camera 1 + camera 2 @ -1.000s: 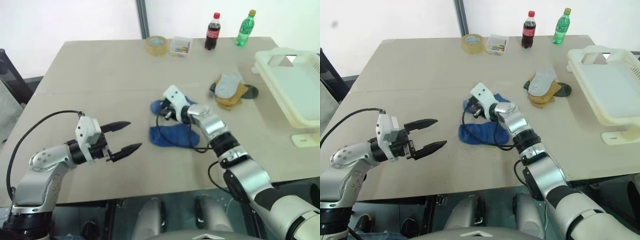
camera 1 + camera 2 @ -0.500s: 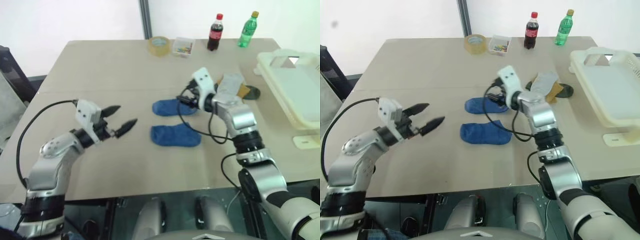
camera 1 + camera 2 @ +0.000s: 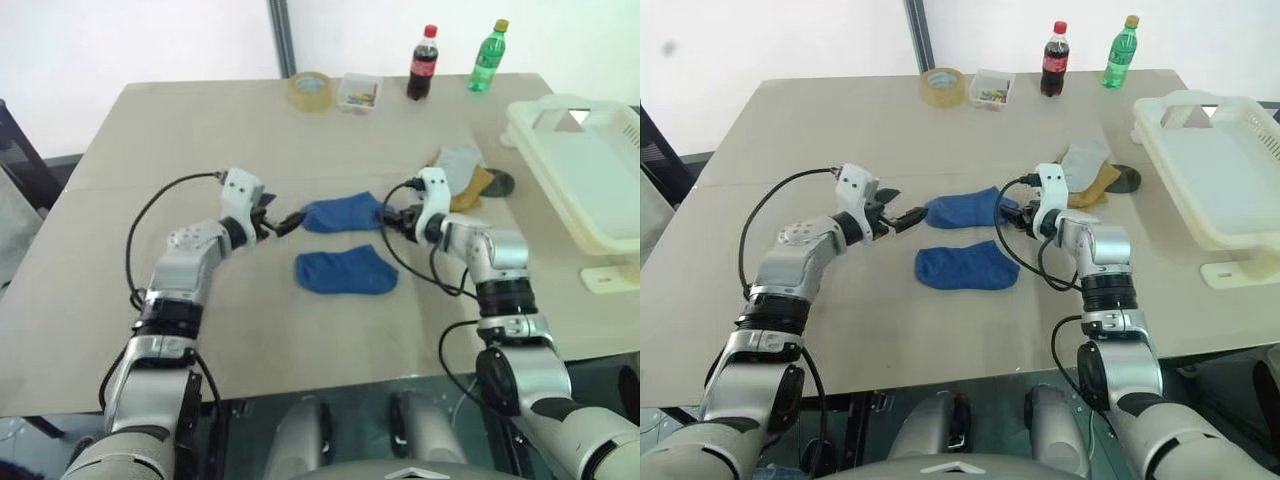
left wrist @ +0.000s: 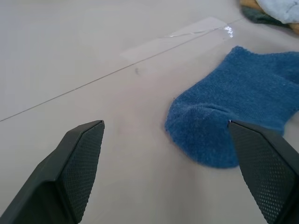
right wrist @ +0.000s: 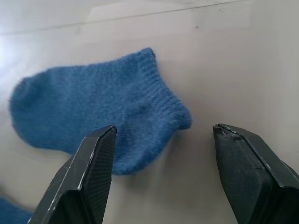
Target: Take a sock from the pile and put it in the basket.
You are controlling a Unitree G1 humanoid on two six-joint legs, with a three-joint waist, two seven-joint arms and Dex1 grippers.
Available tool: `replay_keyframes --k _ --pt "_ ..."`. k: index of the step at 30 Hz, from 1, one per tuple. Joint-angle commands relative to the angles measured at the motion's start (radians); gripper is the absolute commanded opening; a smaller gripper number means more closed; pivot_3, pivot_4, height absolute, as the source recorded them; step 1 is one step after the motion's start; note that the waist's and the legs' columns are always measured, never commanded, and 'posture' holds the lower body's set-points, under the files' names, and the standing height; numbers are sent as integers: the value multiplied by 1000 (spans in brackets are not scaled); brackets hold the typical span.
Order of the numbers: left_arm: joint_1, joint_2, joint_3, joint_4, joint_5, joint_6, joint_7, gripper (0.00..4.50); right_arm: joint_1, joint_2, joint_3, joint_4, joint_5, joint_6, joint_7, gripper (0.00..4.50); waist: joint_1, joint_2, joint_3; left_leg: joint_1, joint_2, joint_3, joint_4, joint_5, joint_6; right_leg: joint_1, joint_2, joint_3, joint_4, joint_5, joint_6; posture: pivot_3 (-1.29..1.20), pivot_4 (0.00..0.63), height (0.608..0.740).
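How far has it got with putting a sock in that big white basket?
Early days. Two blue socks already lie spread on the table, apart from the pile. In hand: both open grippers flank the farther sock, the left gripper at its toe, the right gripper at its cuff, neither gripping it. Left: grasping it, lifting it and carrying it to the basket, which looks empty.

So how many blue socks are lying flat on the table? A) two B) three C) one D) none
A: two blue socks lie apart on the table, the farther sock between the open fingers of the left gripper and right gripper, the nearer sock just below it.
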Motion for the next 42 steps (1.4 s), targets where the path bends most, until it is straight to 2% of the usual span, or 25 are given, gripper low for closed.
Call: replay_keyframes --k 1,4,5,6,7,14,15,16,24,29,32,37,42 --pt "-31 -10 -24 29 31 -34 -26 4500 8 12 0 -15 29 4 -24 2800 1 0 0 0 0 0 0 0 0 0 0 0 0 0 0 0 150 740" --pt "-42 -24 -35 52 44 -9 -28 4500 10 10 0 -9 37 -7 -33 1493 1 0 0 0 0 0 0 0 0 0 0 0 0 0 0 0 150 740" --pt "-46 -30 -34 57 43 11 -27 4500 11 9 2 -9 39 -9 -34 834 2 0 0 0 0 0 0 0 0 0 0 0 0 0 0 0 150 740" --pt "-50 -39 -33 63 40 43 -22 4500 12 8 7 -10 40 -13 -34 375 2 0 0 0 0 0 0 0 0 0 0 0 0 0 0 0 150 740" --pt "-53 -45 -32 68 39 64 -18 4500 13 7 11 -9 41 -17 -34 57 3 0 0 0 0 0 0 0 0 0 0 0 1 0 0 0 150 740" --pt "-104 -85 -42 161 78 118 35 4500 21 10 53 -7 33 -49 -35 57 4 0 0 1 -1 -4 1 0 1 1 0 0 2 0 0 0 150 740" --pt "-104 -84 -52 165 89 121 30 3922 22 9 56 -7 33 -52 -35 0 4 0 0 1 -1 -6 1 0 1 1 0 0 2 0 0 0 150 740" --pt "-103 -82 -61 169 96 130 25 3733 23 8 58 -7 33 -54 -36 0 4 0 0 1 -1 -6 1 0 1 1 0 0 2 0 0 0 150 740" --pt "-85 -62 -133 168 173 169 -24 70 35 1 74 -14 30 -75 -44 0 5 0 -2 1 -1 -7 1 0 1 2 -1 0 1 0 0 0 150 740" --pt "-81 -68 -119 161 171 164 -20 18 39 -2 84 -17 32 -87 -47 0 3 1 -3 4 -1 -8 1 -1 1 3 -1 -1 2 0 0 0 150 740" --pt "-67 -82 -70 113 116 151 -33 18 41 -4 92 -45 34 -111 -41 0 4 1 -3 3 -1 -8 1 -1 1 4 -1 -1 1 0 0 0 150 740" --pt "-1 -105 49 -46 -23 223 -48 18 57 -15 106 -139 44 -91 -42 0 4 1 -3 1 0 -8 1 -1 1 2 -1 -1 0 0 0 0 150 740" --pt "73 -124 179 -193 -195 375 -36 18 69 -11 106 -263 75 -42 -50 0 3 0 -2 0 0 -9 1 -1 1 1 -1 -1 0 0 0 0 150 740"
